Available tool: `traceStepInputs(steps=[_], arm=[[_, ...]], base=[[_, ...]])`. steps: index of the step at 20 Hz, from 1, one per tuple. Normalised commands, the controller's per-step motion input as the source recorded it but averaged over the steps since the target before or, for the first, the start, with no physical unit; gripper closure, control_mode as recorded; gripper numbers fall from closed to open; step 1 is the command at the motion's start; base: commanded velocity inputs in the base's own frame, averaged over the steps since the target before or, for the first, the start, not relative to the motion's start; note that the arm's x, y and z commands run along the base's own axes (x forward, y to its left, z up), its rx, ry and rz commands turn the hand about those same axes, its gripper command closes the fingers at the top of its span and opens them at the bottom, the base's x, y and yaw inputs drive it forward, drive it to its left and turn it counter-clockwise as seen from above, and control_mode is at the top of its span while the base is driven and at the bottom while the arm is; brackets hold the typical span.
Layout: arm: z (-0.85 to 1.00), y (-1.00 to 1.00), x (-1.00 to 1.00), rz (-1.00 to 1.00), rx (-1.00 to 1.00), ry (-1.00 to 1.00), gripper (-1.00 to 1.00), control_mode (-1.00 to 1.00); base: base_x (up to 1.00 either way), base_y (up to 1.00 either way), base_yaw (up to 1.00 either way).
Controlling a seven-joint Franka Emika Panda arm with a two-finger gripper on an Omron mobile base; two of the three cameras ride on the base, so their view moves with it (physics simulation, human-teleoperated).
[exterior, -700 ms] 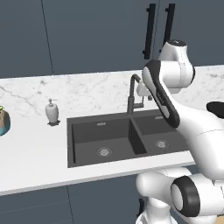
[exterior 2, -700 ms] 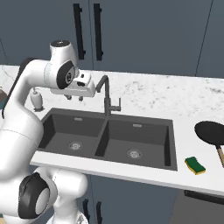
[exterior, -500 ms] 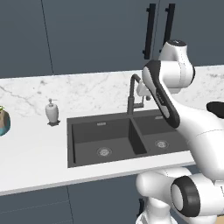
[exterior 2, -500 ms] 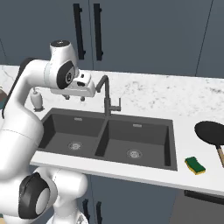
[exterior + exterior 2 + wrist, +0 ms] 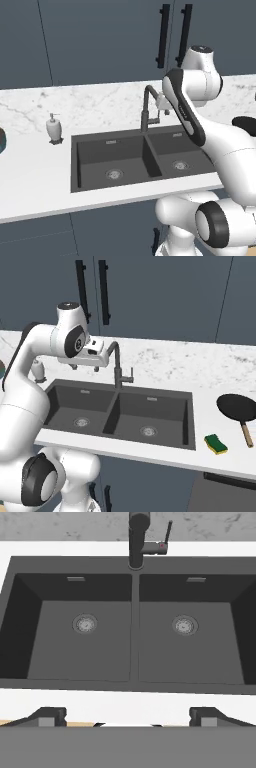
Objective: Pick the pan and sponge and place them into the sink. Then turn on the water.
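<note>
The pan (image 5: 236, 408) lies flat on the white marbled surface (image 5: 210, 371) to the right of the sink (image 5: 120, 413), its thin handle pointing toward the front edge. The sponge (image 5: 216, 443), green side up, sits just in front of the pan and to its left, near the surface's front edge and close to the sink's right rim, apart from both. Both basins of the sink are bare down to their round drains, split by the centre divider. The gooseneck faucet (image 5: 117, 363) rises behind the divider, its side lever sticking out to the right. The gripper (image 5: 128, 716) hangs high in front of the sink, well short of the faucet, holding nothing, its fingers (image 5: 49, 716) spread wide. A white soap dispenser (image 5: 54, 128) stands on the surface left of the sink
</note>
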Motion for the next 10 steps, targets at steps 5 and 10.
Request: traceStepInputs(steps=[5,10], arm=[[0.00,0.00,0.00,0.00,0.00,0.00,-1.00,1.00],[0.00,0.00,0.00,0.00,0.00,0.00,-1.00,1.00]], base=[[0.00,-0.36,0.00],[0.00,-0.34,0.00]])
